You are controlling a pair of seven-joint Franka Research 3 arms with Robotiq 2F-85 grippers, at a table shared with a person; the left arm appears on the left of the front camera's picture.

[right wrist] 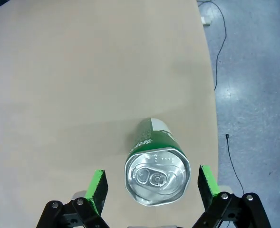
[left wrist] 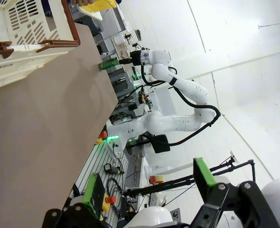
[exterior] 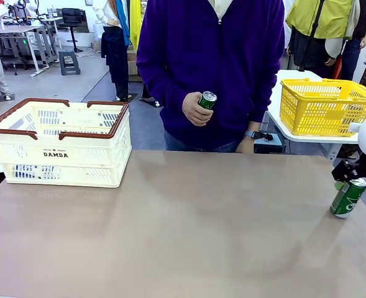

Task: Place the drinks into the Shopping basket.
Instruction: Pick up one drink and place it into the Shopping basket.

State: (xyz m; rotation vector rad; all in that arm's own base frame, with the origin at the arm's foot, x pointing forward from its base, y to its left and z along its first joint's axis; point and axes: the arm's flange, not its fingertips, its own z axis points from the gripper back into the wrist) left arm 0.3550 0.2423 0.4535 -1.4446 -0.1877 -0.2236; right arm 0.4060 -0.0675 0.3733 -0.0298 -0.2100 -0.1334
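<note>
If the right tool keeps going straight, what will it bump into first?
The green can on the table. It stands between the open right tool's fingers, so they would probably slide down either side before touching the table.

Bright, even indoor light from overhead, no hard shadows. Front view sharp; table (exterior: 183,248) has a dull sheen w/ paler patches toward its near edge, and a soft shadow sits under the Shopping basket (exterior: 58,149) at the far-left corner. Right wrist view: green can (right wrist: 156,166) in focus, silver top catching glare, faint shadow beside it; pic edges bowed by wide-angle lens. Left wrist view rolled sideways, white wall (left wrist: 254,71) nearly blown out, bg slightly soft
</note>
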